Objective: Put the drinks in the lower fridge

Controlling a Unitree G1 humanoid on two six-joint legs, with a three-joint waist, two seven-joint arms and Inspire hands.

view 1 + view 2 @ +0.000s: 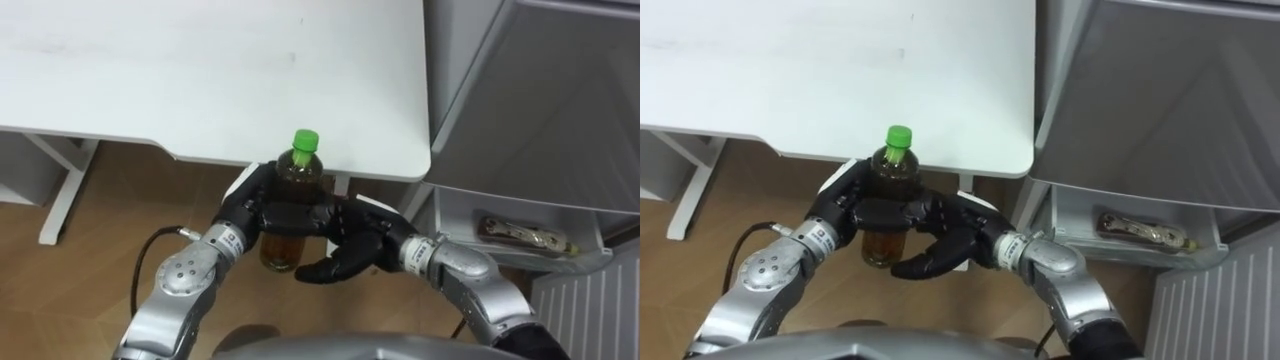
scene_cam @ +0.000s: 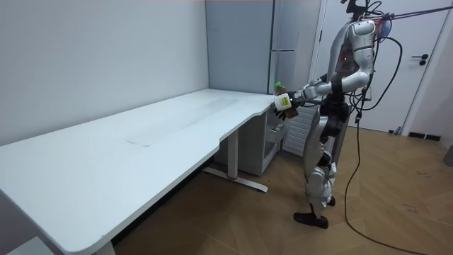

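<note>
Currently mid-carry: bottle (image 1: pixel 298 172), green cap and amber drink, is upright in the air just off the table (image 1: pixel 200 70) edge, over the floor, dead centre in the eye views. Left hand (image 1: pixel 248 215) has its fingers wrapped round the bottle's middle. Right hand (image 1: pixel 365 245) is curled against its lower right side, touching the left hand's fingers.

Reads as pick done, placement not yet started. Could be a hand-to-hand transfer, can't confirm.

Next move, my call: swing the bottle toward 3–4 o'clock and lower it into the open lower compartment (image 1: pixel 450 212) of the fridge (image 1: pixel 540 90), keeping it upright.

Table sits at 12 o'clock, fridge body at 2 o'clock. The compartment holds a drink bottle lying on its side at 3 o'clock, so aim for the free space beside it.

Obstacles: table corner close at 1 o'clock, ribbed white panel (image 1: pixel 590 295) at 4 o'clock.

Room view: robot stands at the table's end, beside the fridge.
</note>
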